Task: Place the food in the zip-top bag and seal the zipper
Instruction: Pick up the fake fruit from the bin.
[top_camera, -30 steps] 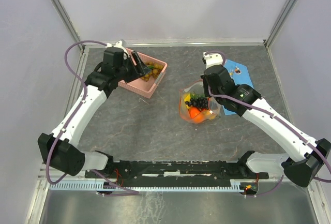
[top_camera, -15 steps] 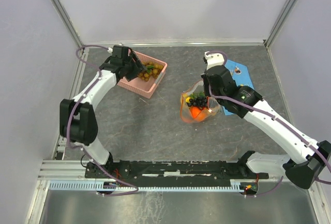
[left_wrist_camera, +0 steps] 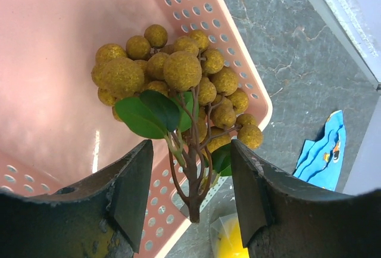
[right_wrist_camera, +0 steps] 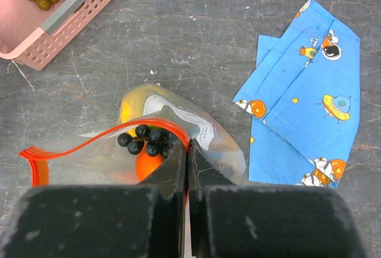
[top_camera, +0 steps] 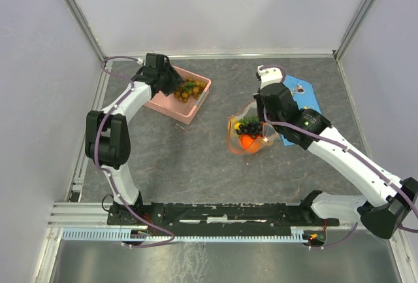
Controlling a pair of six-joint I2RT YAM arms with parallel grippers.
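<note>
The brownish-green grape bunch (left_wrist_camera: 178, 73) with green leaves lies in the pink basket (left_wrist_camera: 53, 79). My left gripper (left_wrist_camera: 190, 201) is open, its jaws on either side of the bunch's stem without touching it. In the top view the left gripper (top_camera: 171, 85) is over the basket next to the bunch (top_camera: 189, 91). My right gripper (right_wrist_camera: 187, 151) is shut on the red zipper strip (right_wrist_camera: 101, 134) of the clear zip-top bag (right_wrist_camera: 208, 128) and holds its mouth open. Inside the bag are a yellow lemon (right_wrist_camera: 132, 100), an orange fruit (right_wrist_camera: 147, 167) and a dark berry cluster (right_wrist_camera: 149, 139).
A blue printed cloth (top_camera: 297, 97) lies to the right of the bag (top_camera: 248, 136), behind my right arm. The pink basket (top_camera: 183, 111) stands at the back left near the wall frame. Grey stone tabletop lies between basket and bag.
My left arm's elbow has swung up and to the right while its gripper stayed over the basket, closing in on the grape stem. The right gripper keeps holding the bag rim.
</note>
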